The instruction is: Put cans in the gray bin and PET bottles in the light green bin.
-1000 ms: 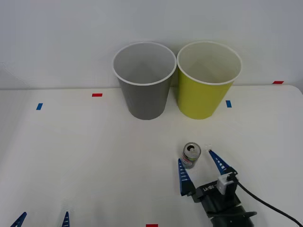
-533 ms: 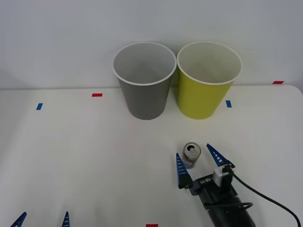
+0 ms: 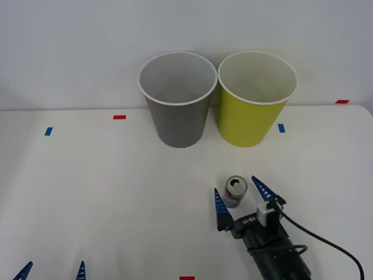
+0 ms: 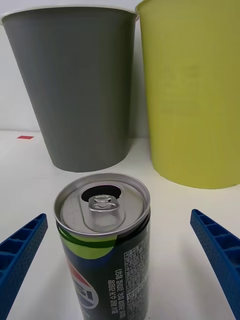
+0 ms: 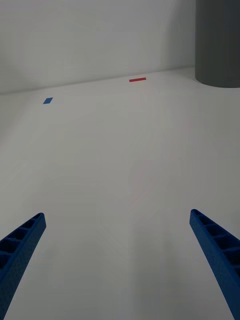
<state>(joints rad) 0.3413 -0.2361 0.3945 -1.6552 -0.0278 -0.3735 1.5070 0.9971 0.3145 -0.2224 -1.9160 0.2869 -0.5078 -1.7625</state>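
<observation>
Straddling upright can (image 3: 235, 191) with right gripper (image 3: 241, 198) spread apart, bins at 12 o'clock; risking tipping it if one finger touches first.

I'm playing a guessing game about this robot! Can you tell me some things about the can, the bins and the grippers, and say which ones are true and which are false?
1. The drink can stands upright on the table. True.
2. The right gripper is squeezed shut on the can. False: its fingers are open, one on each side of the can, with gaps showing in the right wrist view.
3. The gray bin stands to the left of the light green bin. True.
4. The can is already inside the gray bin. False: it is on the table, in front of the bins.
5. The left gripper is open, at the table's near edge, away from the can. True.
</observation>
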